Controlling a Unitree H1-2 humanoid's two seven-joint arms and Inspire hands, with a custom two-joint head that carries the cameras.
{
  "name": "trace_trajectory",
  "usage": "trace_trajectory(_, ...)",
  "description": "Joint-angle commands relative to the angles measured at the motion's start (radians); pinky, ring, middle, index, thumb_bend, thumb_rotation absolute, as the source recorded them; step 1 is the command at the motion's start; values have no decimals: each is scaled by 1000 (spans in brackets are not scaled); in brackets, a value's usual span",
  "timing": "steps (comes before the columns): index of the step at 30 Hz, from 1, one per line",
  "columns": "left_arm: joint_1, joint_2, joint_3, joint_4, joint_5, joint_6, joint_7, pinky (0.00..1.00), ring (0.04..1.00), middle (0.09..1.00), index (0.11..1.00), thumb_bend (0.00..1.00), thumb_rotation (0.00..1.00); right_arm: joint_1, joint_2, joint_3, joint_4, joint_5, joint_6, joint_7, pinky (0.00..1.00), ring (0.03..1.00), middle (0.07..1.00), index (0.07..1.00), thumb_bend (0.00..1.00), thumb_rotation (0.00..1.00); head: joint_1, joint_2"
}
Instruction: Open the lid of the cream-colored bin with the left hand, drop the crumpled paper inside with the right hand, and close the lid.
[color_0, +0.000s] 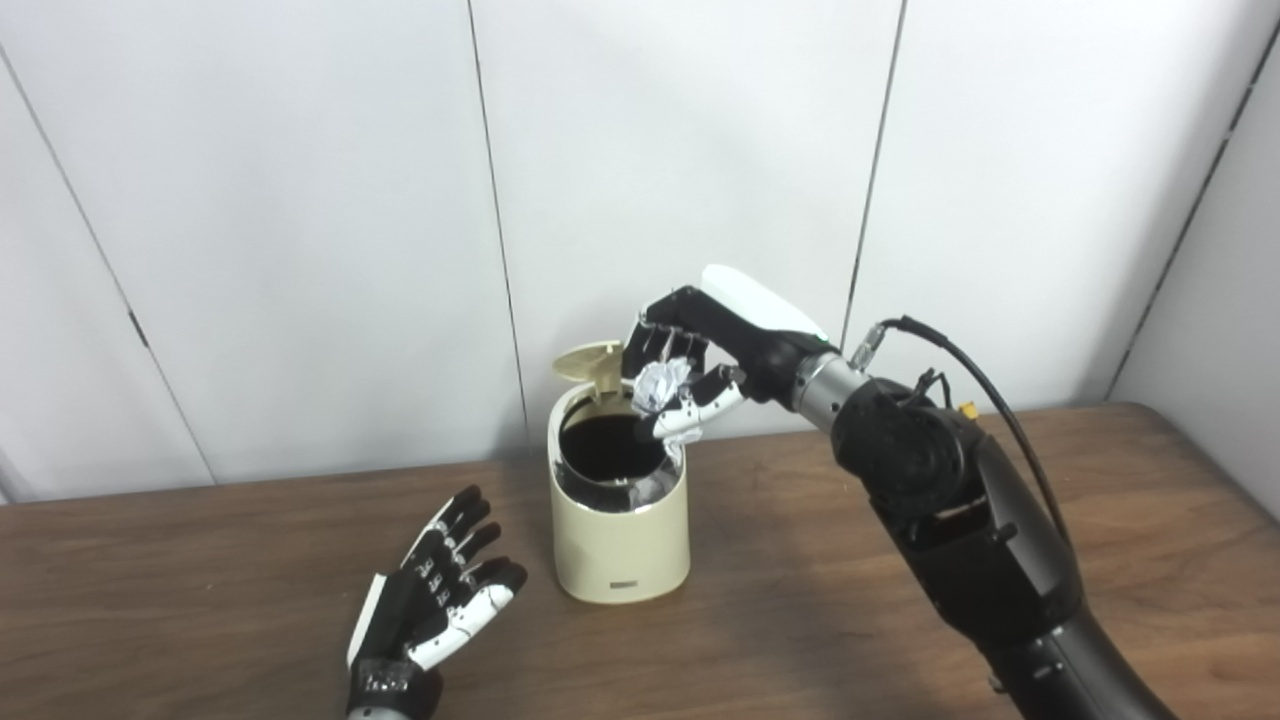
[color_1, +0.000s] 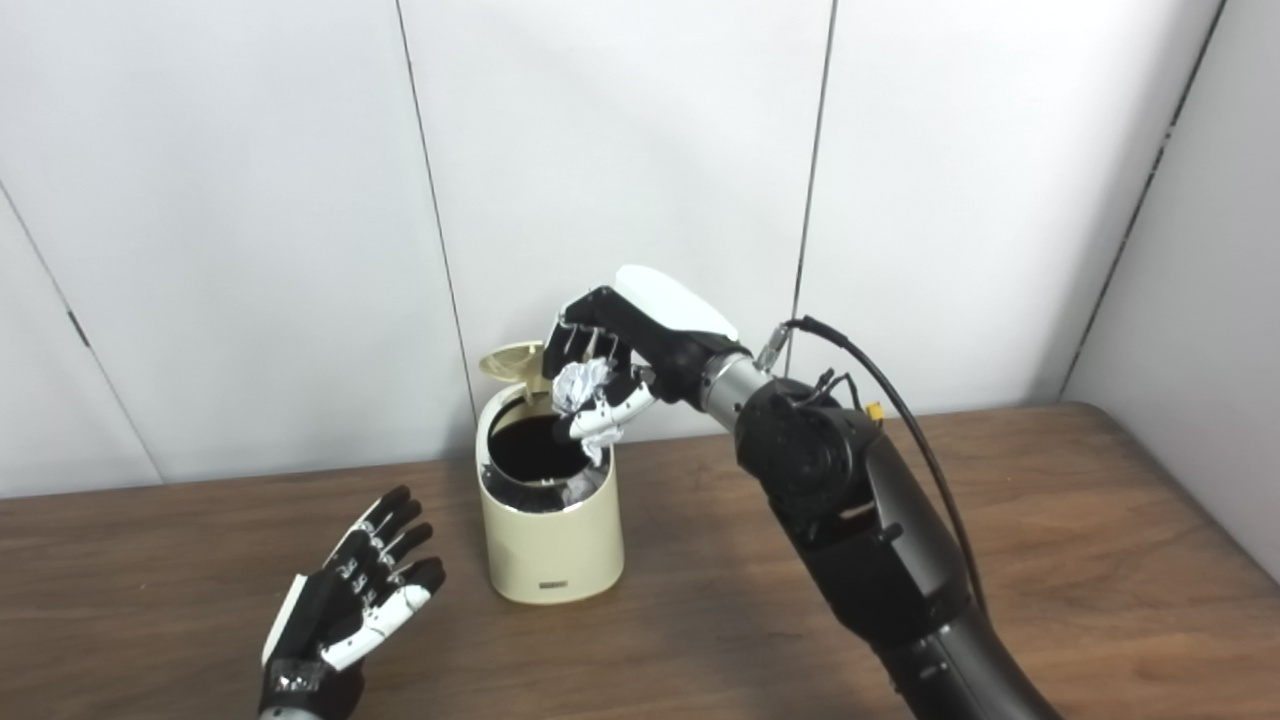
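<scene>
The bin (color_0: 620, 510) stands on the wooden surface (color_0: 250, 560) with its lid (color_0: 588, 360) tipped up at the back and its dark mouth open. The right hand (color_0: 690, 370) hangs over the bin's right rim with fingers and thumb curled around the paper (color_0: 662, 385), which sits just above the opening, toward its right edge. The drop looks to be the step in hand: lid up, paper held over the hole but not yet released. The next move seems to call for a small shift toward the bin's centre (the paper is close to the rim and could catch or bounce off it), then spreading the fingers. The left hand (color_0: 440, 595) rests low to the left of the bin, fingers spread and holding nothing, apart from the bin's wall. It appears well placed to come up behind the bin and press the lid down afterward, once the right hand has cleared. Bare surface lies on both sides of the bin; behind it the wall (color_0: 300, 200) is near, so room behind the raised lid is tight.
</scene>
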Motion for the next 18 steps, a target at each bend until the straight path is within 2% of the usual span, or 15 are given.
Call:
trace_trajectory(1, -37, -4, -2, -25, 2, -31, 0, 776, 883, 916, 942, 712, 144, -43, -1, -6, -6, -1, -12, -28, 422, 431, 491, 484, 520, 0, 0, 2)
trace_trajectory(4, -39, -3, -4, -22, 12, -38, 6, 776, 877, 911, 941, 718, 157, -44, -2, 3, -1, -7, -18, -32, 441, 436, 486, 486, 520, 0, 5, 3)
trace_trajectory(10, -40, -6, -5, -21, 18, -41, 9, 755, 864, 901, 934, 717, 155, -41, 2, 16, -1, -11, -24, -40, 395, 427, 491, 488, 520, 0, 8, 6)
trace_trajectory(18, -37, -4, -4, -26, 13, -36, 6, 762, 872, 907, 935, 719, 156, -11, 40, 20, -12, -24, -8, -82, 388, 420, 488, 496, 520, 0, 13, 10)
